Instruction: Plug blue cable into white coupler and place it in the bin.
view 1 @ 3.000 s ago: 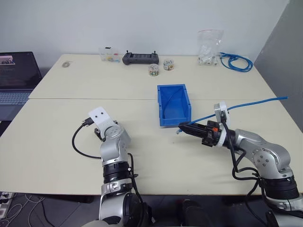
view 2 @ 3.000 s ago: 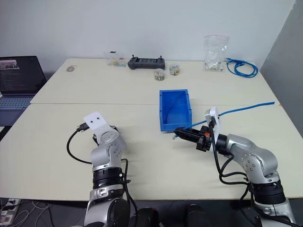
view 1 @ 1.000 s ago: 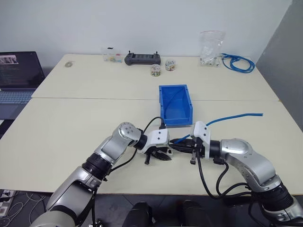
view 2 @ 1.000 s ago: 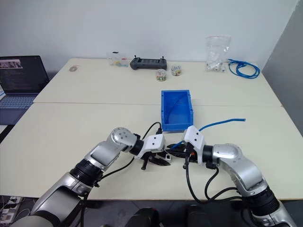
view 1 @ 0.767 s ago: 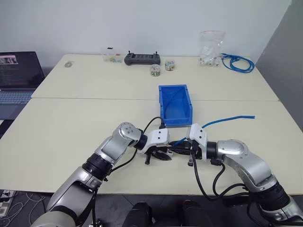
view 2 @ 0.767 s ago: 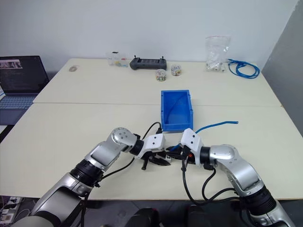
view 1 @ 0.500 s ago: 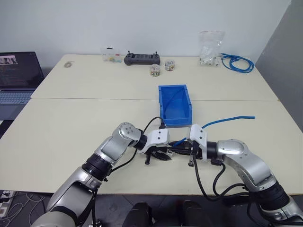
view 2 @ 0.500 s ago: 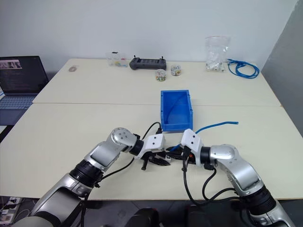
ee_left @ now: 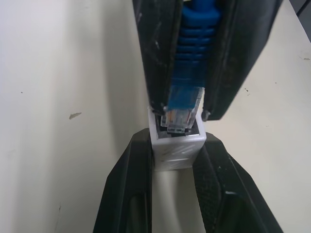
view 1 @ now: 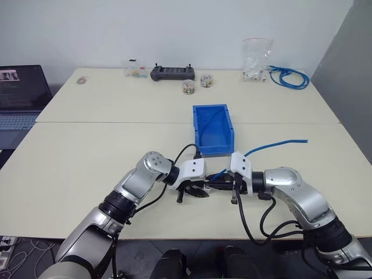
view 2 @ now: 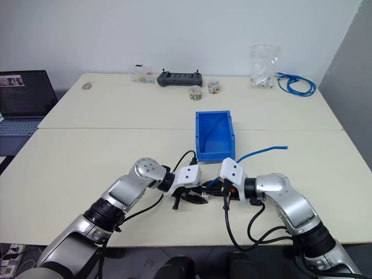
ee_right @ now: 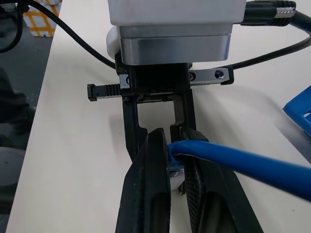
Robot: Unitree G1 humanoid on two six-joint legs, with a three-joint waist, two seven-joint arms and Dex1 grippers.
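Low over the bench (view 1: 87, 151), near the bin (view 1: 213, 129), both arms reach inward tip to tip: left hand (ee_left: 176, 145) pinches the white coupler (ee_left: 176, 148); right hand (ee_right: 176, 150) pinches the blue cable (ee_right: 243, 162), plug at the socket.

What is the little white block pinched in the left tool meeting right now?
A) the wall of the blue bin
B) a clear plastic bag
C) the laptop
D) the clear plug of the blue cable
D: the left tool grips the white coupler, and the blue cable held by the right tool has its clear plug at the socket.
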